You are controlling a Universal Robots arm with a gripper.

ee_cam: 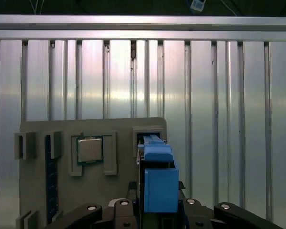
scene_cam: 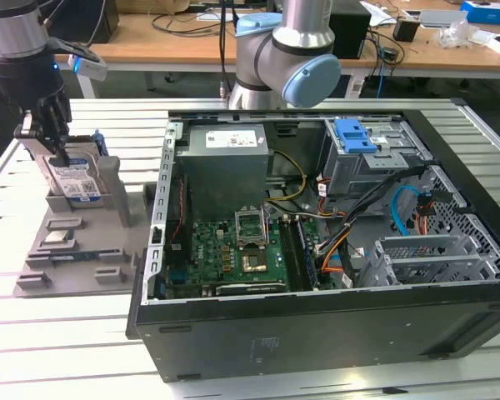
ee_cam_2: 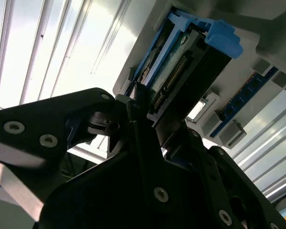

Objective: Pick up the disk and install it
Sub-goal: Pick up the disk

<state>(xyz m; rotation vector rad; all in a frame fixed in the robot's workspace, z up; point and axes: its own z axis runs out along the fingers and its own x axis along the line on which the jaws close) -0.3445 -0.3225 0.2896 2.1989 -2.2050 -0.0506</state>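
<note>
Blue plastic frames the disk (scene_cam: 75, 179), which stands on edge in a slot of the grey parts holder (scene_cam: 71, 250) at the exterior view's left. Stored upright, its upper end is free, so a tool can reach it from above. The pincer (scene_cam: 52, 137) is at that upper end, and in the first wrist view the carrier's blue end block (ee_cam: 159, 183) lies between the pincer's black links. The pincer has closed on the disk. The disk appears seated in its slot, not lifted.

The holder lies flat on the ribbed aluminium counter (scene_cam: 33, 350), just beside the side wall of the open computer case (scene_cam: 317, 333). Its other pockets carry a processor chip (ee_cam: 89, 150) and a memory stick (ee_cam: 48, 176), both lying low. The only thing rising next to the disk is the holder's own grey post (scene_cam: 108, 187), just beside it. The room straight above looks open.

Inside the case, the grey power supply (scene_cam: 225, 154) and green motherboard (scene_cam: 229, 250) fill the half toward the exterior view's left. The drive cage with its blue latch bracket (scene_cam: 354, 135) sits toward the exterior view's right, with cables (scene_cam: 404, 208) crowding close. I judge the case's upright rim and those cables to be the tightest edges here.
</note>
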